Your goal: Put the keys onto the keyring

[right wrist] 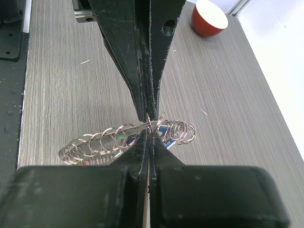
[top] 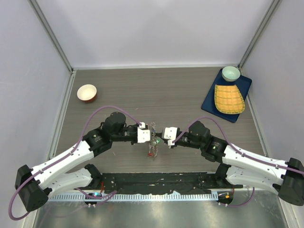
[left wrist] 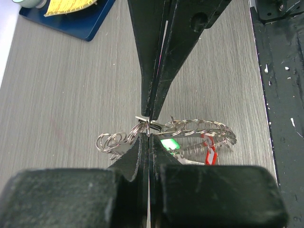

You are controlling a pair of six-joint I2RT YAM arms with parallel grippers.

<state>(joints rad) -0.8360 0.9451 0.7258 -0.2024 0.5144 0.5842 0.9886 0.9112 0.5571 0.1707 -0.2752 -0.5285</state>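
The keyring (left wrist: pixel 199 127) is a thin grey metal hoop strung with small split rings and silver keys (left wrist: pixel 190 159), held well above the table's middle. A green tag (left wrist: pixel 169 143) and a red tag (left wrist: pixel 209 153) hang under it. In the top view the bundle of keys (top: pixel 152 148) dangles between the two arms. My left gripper (left wrist: pixel 148 136) is shut on the keyring's wire. My right gripper (right wrist: pixel 151 133) is shut on the same wire of the keyring (right wrist: pixel 102 137), from the opposite side. The two grippers meet tip to tip: left gripper (top: pixel 151 135), right gripper (top: pixel 161 136).
A red bowl (top: pixel 87 92) stands at the back left. At the back right, a blue tray (top: pixel 209 100) carries a yellow woven dish (top: pixel 229 98) and a pale green bowl (top: pixel 231 72). A black mat (top: pixel 156 183) lies along the near edge.
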